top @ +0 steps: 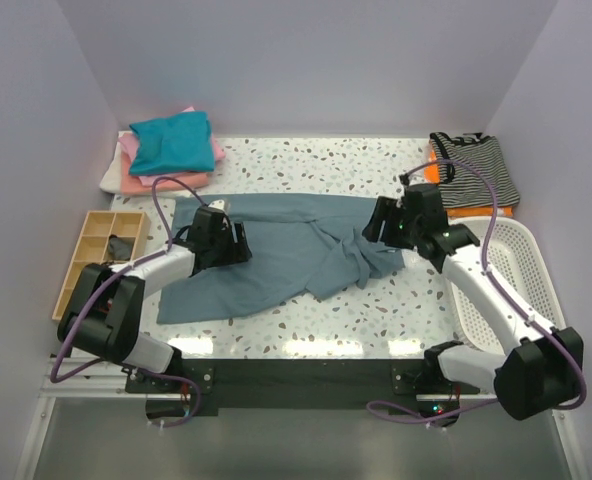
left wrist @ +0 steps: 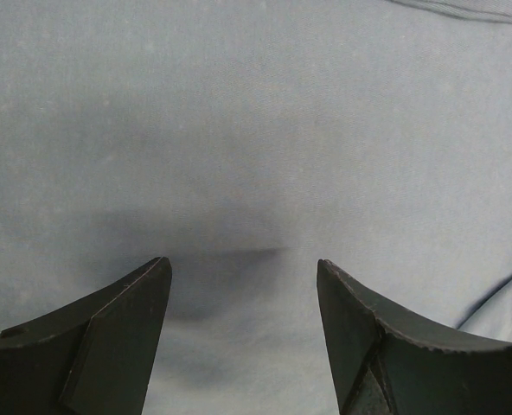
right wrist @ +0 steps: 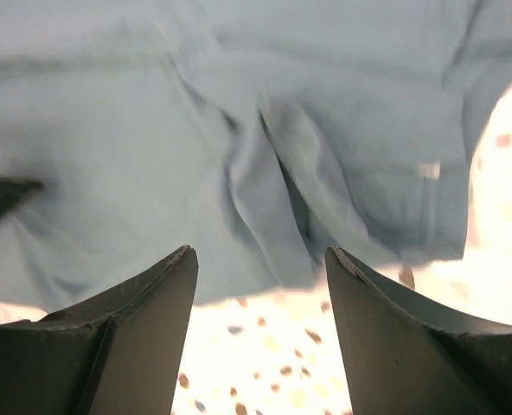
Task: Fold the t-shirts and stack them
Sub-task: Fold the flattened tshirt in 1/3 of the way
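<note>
If we pinch the lumpy part of our blue shirt, the fold may come out crooked. The shirt lies in the middle of the counter. Its long way runs left to right, and its right end is bunched up. We cannot tell which end is the neck. The left gripper and right gripper are spread apart over the cloth, grasping nothing.

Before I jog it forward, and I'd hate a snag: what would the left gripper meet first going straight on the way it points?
The left gripper, open, points at the slate-blue t-shirt. Flat cloth fills its wrist view, so it would most likely meet that first. How near the cloth lies is unclear.
</note>
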Controlling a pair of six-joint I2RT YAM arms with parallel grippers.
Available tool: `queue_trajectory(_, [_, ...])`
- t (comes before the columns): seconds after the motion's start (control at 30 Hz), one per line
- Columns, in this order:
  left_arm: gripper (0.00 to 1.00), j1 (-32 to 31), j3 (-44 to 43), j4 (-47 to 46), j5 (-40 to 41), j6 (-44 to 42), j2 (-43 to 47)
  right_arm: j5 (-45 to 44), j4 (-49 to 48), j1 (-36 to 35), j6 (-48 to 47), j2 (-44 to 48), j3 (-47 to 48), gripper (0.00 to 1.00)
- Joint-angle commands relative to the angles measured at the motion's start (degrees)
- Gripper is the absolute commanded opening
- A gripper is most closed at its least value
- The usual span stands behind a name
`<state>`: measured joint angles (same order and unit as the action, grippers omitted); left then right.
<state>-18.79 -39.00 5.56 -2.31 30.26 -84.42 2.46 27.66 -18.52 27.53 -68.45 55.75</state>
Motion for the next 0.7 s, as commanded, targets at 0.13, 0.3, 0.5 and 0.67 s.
queue_trajectory(0.13, [0.73,-0.11,0.68,-2.66,1.78,-0.82,1.45,-1.23,-1.72,-6.60,6.82,7.35,-18.99,0.64])
queue_trajectory(0.3, [0.73,-0.20,1.56,-2.40,2.22,-0.82,2.07,-2.28,-8.92,-9.07,9.38,9.12,-26.11,0.64])
queue_trajectory(0.5, [0.73,-0.20,2.35,-2.40,2.13,-0.55,2.86,-3.33,-15.17,-9.78,8.86,6.23,-28.50,0.64])
queue_trajectory(0.67, [0.73,-0.20,2.79,-2.31,4.15,-0.47,3.47,-6.31,-18.60,-9.86,7.19,3.50,-28.50,0.61])
